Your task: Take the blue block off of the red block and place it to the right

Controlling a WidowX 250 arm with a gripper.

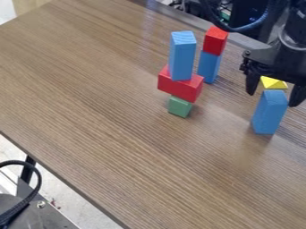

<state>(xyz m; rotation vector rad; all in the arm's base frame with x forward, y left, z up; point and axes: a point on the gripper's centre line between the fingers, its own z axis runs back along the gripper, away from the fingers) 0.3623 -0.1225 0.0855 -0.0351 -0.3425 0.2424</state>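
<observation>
On the brown wood-grain worktop [119, 143], the tall blue wooden block [181, 56] stands atop the red wooden block [180, 84]; lifting it off and placing it rightward both seem left to do. Its long axis points upward. The black hand [272, 99], fingers apart, is at another upright blue block [269, 114].

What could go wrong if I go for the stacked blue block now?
The open gripper hangs close by the right-hand blue block, so a sideways move might knock it over. The red block overhangs the small green block beneath, so a nudge at the top blue block could topple that tower.
</observation>
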